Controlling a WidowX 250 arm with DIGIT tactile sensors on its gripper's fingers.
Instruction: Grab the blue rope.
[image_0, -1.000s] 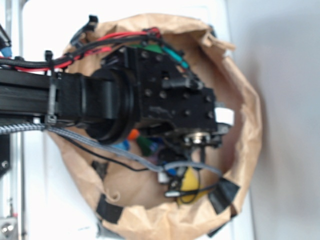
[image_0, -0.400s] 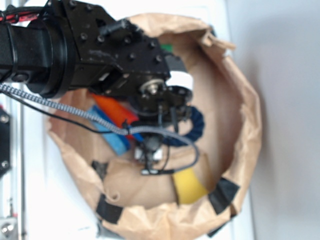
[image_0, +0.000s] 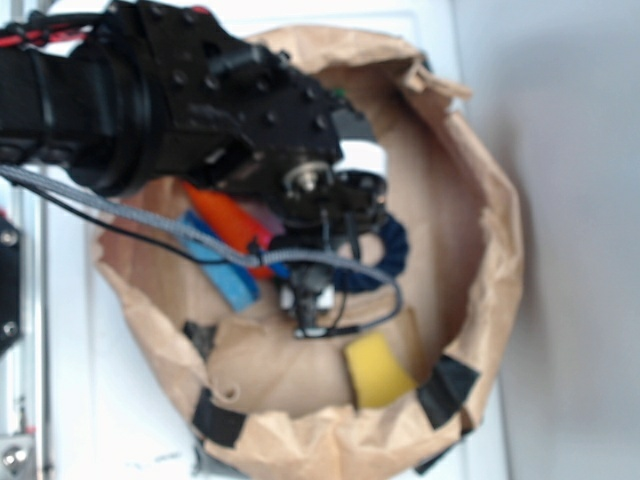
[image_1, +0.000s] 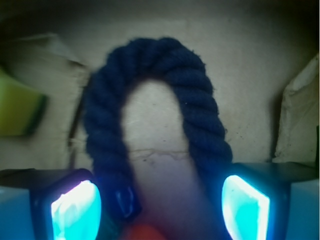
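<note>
The blue rope (image_1: 150, 90) is a thick dark navy twisted rope bent in an arch on the brown paper. Both its legs run down between my fingers (image_1: 75, 212), which stand wide apart at the bottom of the wrist view. My gripper (image_1: 160, 210) is open and low over the rope's ends. In the exterior view the rope (image_0: 393, 243) curves out to the right of my gripper (image_0: 330, 235), partly hidden by the arm.
A crumpled brown paper bag (image_0: 490, 250) walls in the objects. Inside lie an orange toy carrot (image_0: 225, 225), a flat light blue sponge (image_0: 228, 280) and a yellow block (image_0: 378, 370). Black tape patches (image_0: 450, 390) sit on the bag's lower rim.
The arm swung from across the bag's middle to the upper left, uncovering the rope, carrot and sponge. Since 0.4 s ago it has shifted slightly down and right.
</note>
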